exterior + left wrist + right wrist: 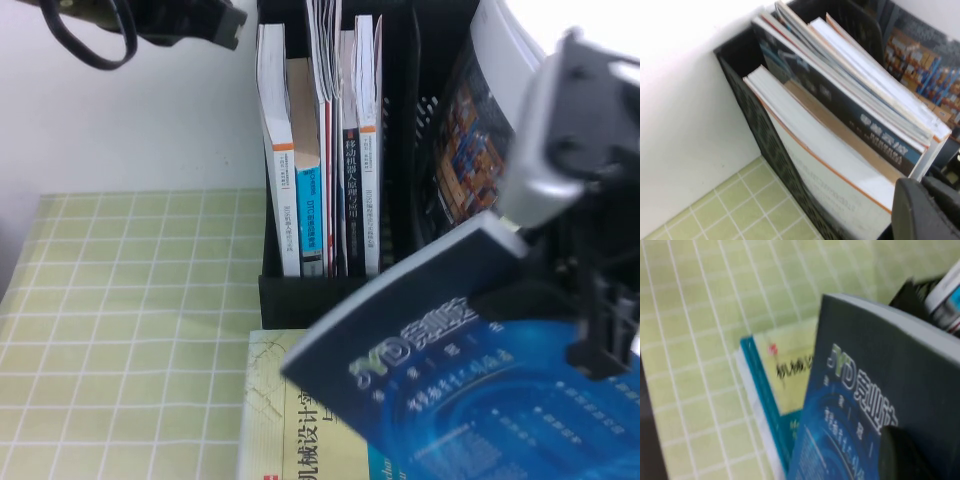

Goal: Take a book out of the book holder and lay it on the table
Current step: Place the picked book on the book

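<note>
High view is showing the book (pixel 455 385), dark blue back up, hanging tilted over a yellow-green book (pixel 300 420) lying on the worktop (pixel 120 330). Right pincer (pixel 600 330) is gripping its edge, jaws clamped on it. Behind, the book holder (pixel 400 150) is holding upright books in its left bay and a photo magazine (pixel 470 130) beside. Left pincer (pixel 927 212) is hovering by that holder; its jaws' state is impossible to tell.
</note>
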### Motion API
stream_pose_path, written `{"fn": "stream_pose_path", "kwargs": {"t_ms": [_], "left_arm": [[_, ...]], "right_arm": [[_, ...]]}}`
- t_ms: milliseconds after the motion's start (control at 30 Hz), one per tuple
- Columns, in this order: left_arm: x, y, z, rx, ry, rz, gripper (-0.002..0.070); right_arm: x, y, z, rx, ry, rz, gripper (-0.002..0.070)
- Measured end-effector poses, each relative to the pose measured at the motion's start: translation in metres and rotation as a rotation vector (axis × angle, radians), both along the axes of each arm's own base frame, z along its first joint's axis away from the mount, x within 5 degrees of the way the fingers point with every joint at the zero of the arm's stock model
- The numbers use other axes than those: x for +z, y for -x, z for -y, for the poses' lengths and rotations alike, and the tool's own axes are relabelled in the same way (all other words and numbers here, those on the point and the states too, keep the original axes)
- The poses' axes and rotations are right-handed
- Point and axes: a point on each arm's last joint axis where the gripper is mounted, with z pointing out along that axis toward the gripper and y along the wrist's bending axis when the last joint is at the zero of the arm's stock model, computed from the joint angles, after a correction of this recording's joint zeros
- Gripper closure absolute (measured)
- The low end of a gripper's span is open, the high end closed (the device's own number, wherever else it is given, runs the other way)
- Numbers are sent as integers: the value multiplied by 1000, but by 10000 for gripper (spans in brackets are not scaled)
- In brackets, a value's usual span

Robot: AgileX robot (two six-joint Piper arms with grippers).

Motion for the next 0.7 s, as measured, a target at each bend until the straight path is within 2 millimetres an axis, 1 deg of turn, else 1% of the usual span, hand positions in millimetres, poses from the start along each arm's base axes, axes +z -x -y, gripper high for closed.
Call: {"fn": "stream_pose_path", "kwargs": {"t_ms": [167,233,300,367,467,567,700], "left_arm": [[-9,-2,0,1,-13,-25,678],[-10,-2,0,1,-15,-29,678],[-10,-2,0,3,-16,-31,678],[-11,-2,0,4,-18,-31,678],[-10,-2,0,6,-17,-25,678],[-10,-2,0,6,-18,-24,678],[-10,-3,-1,10,-25,-22,678]], "right_arm": [[-21,-39,-25,63,146,-154,548],[-26,-54,-35,91,186,-166,548],[-34,-69,-48,107,232,-151,548],[-40,-80,-61,126,287,-114,548],[-46,-85,-80,156,348,-73,548],[-52,-83,-94,181,388,-30,548],[-60,-79,-109,193,451,23,548]]}}
